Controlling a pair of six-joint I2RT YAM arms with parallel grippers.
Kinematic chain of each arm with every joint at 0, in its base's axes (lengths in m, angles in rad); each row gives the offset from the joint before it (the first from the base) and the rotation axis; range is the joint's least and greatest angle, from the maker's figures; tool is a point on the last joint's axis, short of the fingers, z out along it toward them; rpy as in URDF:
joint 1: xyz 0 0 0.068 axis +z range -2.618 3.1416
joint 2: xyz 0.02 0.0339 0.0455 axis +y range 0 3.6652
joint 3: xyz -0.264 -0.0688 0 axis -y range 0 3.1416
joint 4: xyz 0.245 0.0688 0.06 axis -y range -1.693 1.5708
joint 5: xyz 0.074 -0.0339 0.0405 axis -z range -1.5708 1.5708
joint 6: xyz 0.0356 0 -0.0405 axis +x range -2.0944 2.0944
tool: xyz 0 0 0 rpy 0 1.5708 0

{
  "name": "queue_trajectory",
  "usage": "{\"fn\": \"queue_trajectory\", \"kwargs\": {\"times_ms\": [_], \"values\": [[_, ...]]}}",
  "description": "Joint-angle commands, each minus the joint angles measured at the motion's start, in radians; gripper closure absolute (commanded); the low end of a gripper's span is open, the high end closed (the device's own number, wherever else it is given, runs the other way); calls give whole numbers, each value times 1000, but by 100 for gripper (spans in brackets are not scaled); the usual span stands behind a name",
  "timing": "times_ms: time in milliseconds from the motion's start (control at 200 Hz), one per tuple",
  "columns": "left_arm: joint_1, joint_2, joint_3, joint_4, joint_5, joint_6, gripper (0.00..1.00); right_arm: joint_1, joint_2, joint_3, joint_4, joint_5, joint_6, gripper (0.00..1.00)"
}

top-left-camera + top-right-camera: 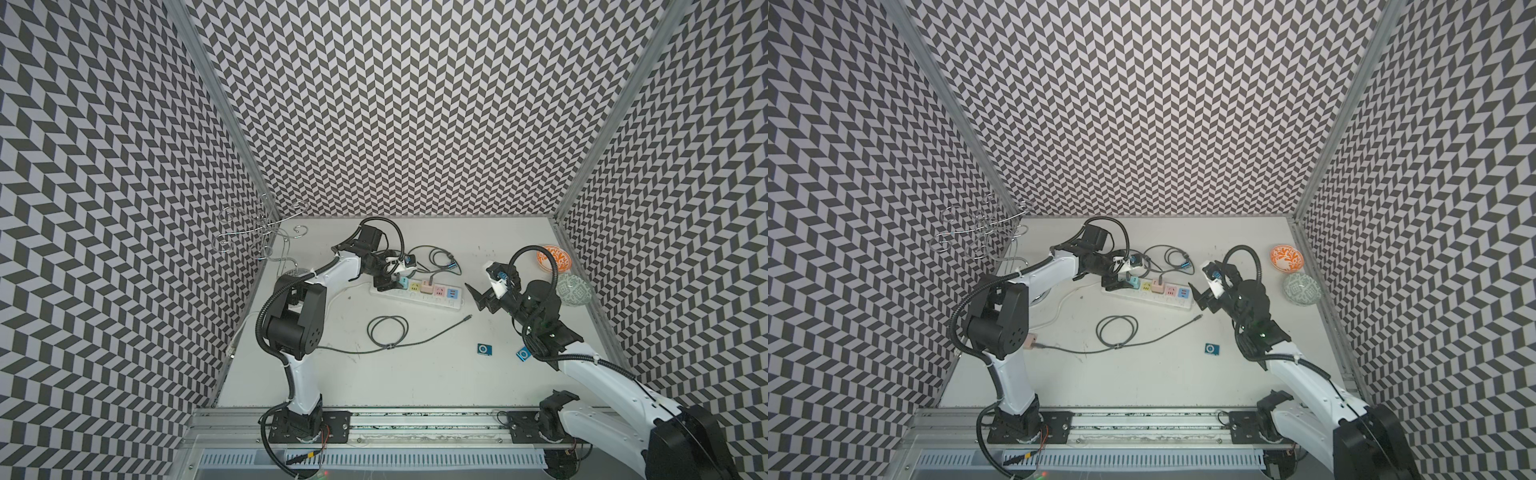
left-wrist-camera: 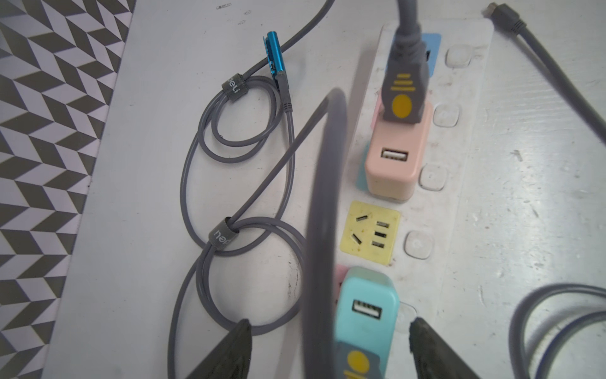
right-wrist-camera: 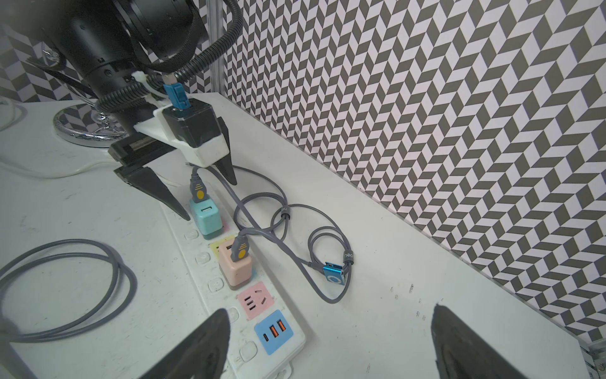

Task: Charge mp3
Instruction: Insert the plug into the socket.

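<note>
1. Right under the top camera, the right arm reaches in over the table. The right gripper hangs just off the blue-socket end of the power strip, jaws spread wide, nothing between them.
2. Over to the left gripper: fingers parted either side of the teal charger on the strip, grey USB plug seated in its top. No squeeze on it that I can see.
3. Pink charger sits further along, a yellow socket between the two, its own plug in.
4. Blue mp3 player lies behind the strip, toward the back wall, cable in it. Which charger feeds it, I cannot tell through the coils.
5. Second mp3 player lies out in the open in front of the strip; third mp3 player is tucked beside the right arm, partly hidden.
6. Loose grey cable is coiled in front of the strip — its free connector lies bare on the table near the right gripper.
</note>
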Motion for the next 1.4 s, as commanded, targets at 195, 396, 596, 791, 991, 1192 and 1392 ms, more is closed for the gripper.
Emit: {"fn": "queue_trajectory", "kwargs": {"times_ms": [195,396,596,791,991,1192,1392], "values": [[3,16,48,-61,67,20,45,-4,17,24,32,-26,0,6],[1,40,54,-66,77,21,52,-4,25,27,34,-18,-7,6],[-3,76,71,-72,79,13,65,-4,42,34,36,-20,-9,6],[-13,112,87,-74,78,14,82,-4,58,39,40,-15,-14,6],[-19,149,103,-83,69,9,85,-4,75,47,41,-13,-22,6],[-13,200,159,-113,70,-36,86,-4,95,64,37,-18,-29,6],[11,208,201,-226,182,-86,98,-4,104,75,26,-28,-41,6]]}}
